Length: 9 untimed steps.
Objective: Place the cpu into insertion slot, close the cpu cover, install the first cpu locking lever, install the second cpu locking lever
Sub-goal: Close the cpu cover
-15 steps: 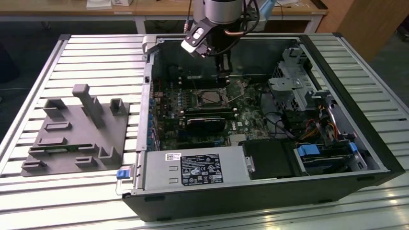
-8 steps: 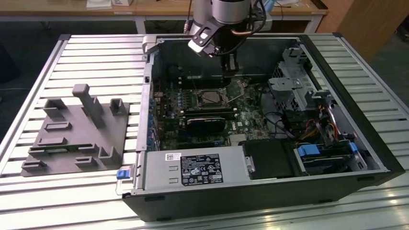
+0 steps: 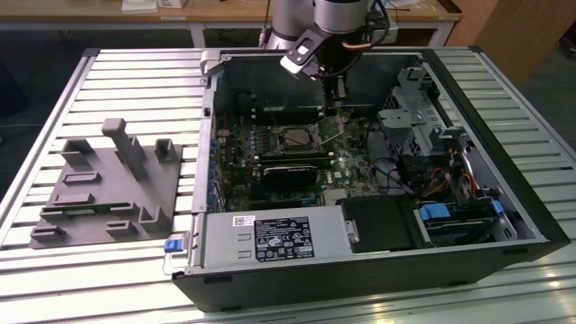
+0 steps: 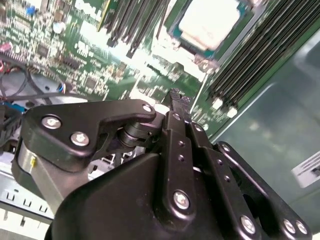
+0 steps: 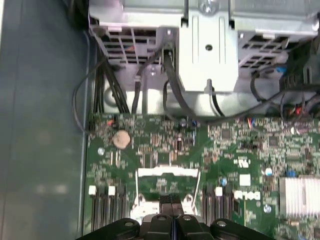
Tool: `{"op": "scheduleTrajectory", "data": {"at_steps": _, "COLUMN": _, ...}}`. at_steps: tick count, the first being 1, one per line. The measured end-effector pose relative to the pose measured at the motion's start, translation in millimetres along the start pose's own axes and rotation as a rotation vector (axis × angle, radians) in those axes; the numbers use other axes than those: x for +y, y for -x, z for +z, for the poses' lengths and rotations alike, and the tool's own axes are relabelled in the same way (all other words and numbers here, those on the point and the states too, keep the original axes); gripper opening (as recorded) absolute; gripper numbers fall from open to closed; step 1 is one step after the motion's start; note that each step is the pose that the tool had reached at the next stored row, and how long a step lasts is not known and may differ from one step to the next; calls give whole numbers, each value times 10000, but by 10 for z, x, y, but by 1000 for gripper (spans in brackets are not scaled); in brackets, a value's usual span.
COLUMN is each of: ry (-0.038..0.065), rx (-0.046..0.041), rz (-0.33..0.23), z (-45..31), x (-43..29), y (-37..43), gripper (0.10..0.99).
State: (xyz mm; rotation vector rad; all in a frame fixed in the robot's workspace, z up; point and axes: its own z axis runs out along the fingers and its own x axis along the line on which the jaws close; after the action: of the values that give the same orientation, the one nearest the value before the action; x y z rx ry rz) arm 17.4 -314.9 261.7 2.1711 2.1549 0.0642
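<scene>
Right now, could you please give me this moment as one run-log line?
gripper: shut, holding nothing | position: close to insertion slot | cpu: seated in slot

Chip (image 4: 207,22): flat square, pale metal top, lying level in the socket (image 3: 295,138); socket square, silver-rimmed, mid-board between long black memory slots (image 4: 250,55); cover (image 4: 202,57): thin silver frame swung open to the socket's side; not latched
</scene>
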Motion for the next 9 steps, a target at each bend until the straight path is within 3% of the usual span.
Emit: {"op": "scheduleTrajectory", "data": {"at_steps": 9, "ry": 0, "rx": 1, "rz": -1, "z": 25, "x": 276, "y": -2, "gripper": 106}}
